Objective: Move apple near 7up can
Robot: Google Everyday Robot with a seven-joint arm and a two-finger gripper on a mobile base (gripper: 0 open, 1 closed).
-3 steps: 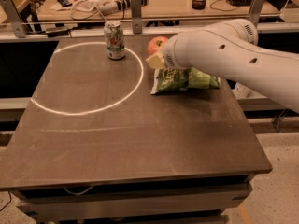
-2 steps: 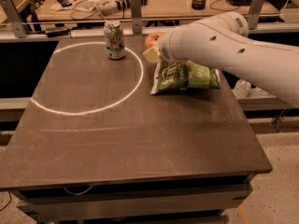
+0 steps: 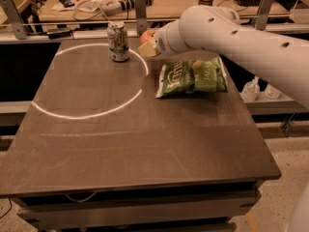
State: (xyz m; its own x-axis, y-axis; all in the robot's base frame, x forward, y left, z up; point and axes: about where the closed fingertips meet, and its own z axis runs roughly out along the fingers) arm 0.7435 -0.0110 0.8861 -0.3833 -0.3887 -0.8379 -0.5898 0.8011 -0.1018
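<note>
Near the bench's far edge, a little right of its middle, the gripper [image 3: 147,43] on my rig's white arm [image 3: 231,35] is clenched on the apple [image 3: 147,35]. From my seat only the fruit's red-orange top shows, as the wrist covers the rest. The arm reaches in from the right edge, passing above a green chip bag [image 3: 190,76] that lies flat on the bench [image 3: 145,149] towards that edge. The 7up can [image 3: 118,41] stands upright close to the far edge, left of the apple. The two are near each other but not touching, with a strip of bench showing between them. A white ring [image 3: 87,114] marked on the far left half of the bench passes right by the can's base.
</note>
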